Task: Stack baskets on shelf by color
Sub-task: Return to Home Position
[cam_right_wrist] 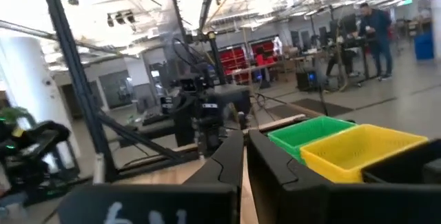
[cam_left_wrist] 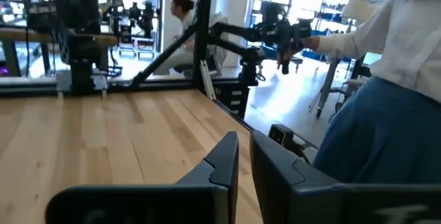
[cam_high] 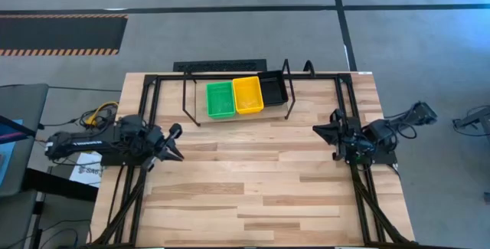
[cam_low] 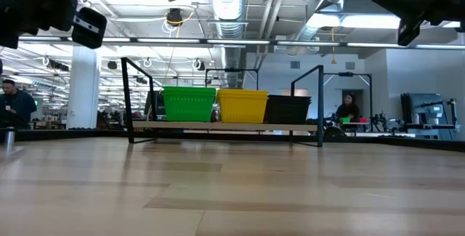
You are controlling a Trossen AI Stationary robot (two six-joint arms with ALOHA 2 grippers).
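**A:** What is the setting?

**B:** A pale wooden table (cam_high: 253, 195) in a large open workshop, with pipes overhead and people well behind it. The shelf (cam_low: 225, 126) stands at the table's far edge.

**A:** Where are the baskets from the grippers?

**B:** On the shelf, beyond and between both grippers and well apart from each. The green baskets (cam_high: 220, 99) sit toward the left gripper's side and the black baskets (cam_high: 273, 90) toward the right gripper's side. The yellow baskets (cam_high: 247, 95) are between them, and the three colours touch side by side.

**A:** And the grippers?

**B:** The left gripper (cam_left_wrist: 243, 145) hangs over its own side of the table and the right gripper (cam_right_wrist: 245, 141) over the opposite side. Each has its fingers drawn nearly together, with only a thin slit between them, and neither holds anything.

**A:** Is anything in the baskets?

**B:** The top green and yellow baskets look empty. The black one is too dark to tell. I cannot count how many are nested in each pile.

**A:** How would they handle?

**B:** I judge them light. The thin mesh walls should flex, so the rim is the stiffest part. I would pinch a short end wall at the rim. Smooth plastic may slip, and nested baskets may lift together.
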